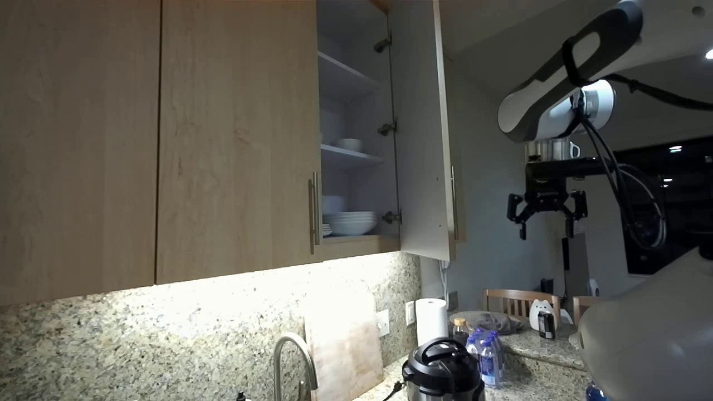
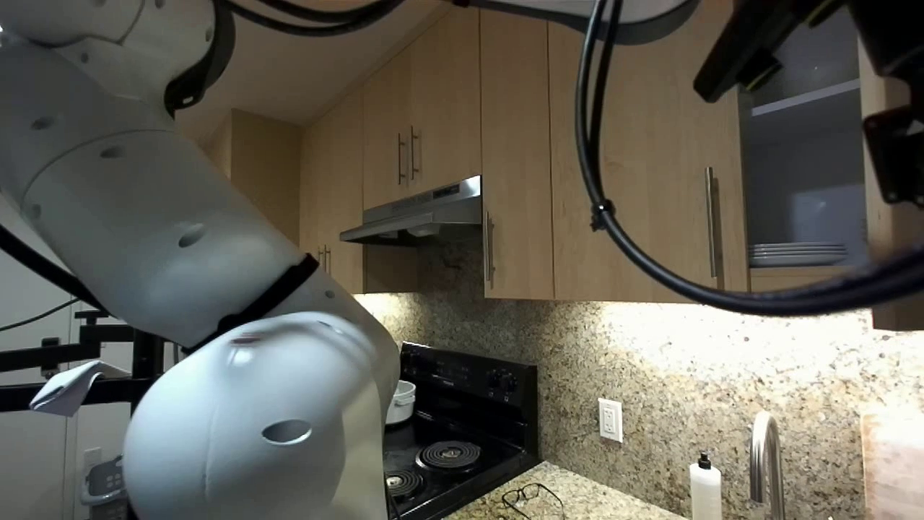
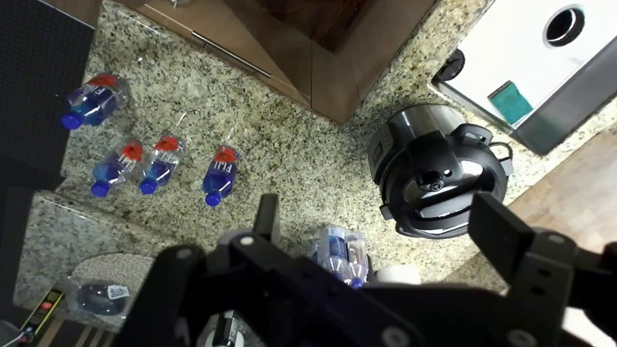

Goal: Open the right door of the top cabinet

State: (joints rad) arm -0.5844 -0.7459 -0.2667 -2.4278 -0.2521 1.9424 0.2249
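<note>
The top cabinet (image 1: 239, 128) is light tan wood, and it also shows in an exterior view (image 2: 642, 166). Its right door (image 1: 419, 128) stands swung outward, with the pale inner face and hinges showing. White shelves with white bowls and plates are visible inside. Part of the right door (image 2: 886, 235) shows behind the gripper and cable. The wider door beside it is closed. My gripper (image 1: 546, 229) points down, open and empty, to the right of the door and apart from it in that view. The wrist view shows the spread fingers (image 3: 375, 205) above the counter. The door is out of the wrist view.
A black-lidded pressure cooker (image 1: 443, 367) and water bottles (image 1: 486, 356) stand on the granite counter below. A paper towel roll (image 1: 431, 320) and a tap (image 1: 292, 356) are near the wall. A range hood (image 2: 419, 213) hangs over the stove. Loose bottles (image 3: 221, 176) show in the wrist view.
</note>
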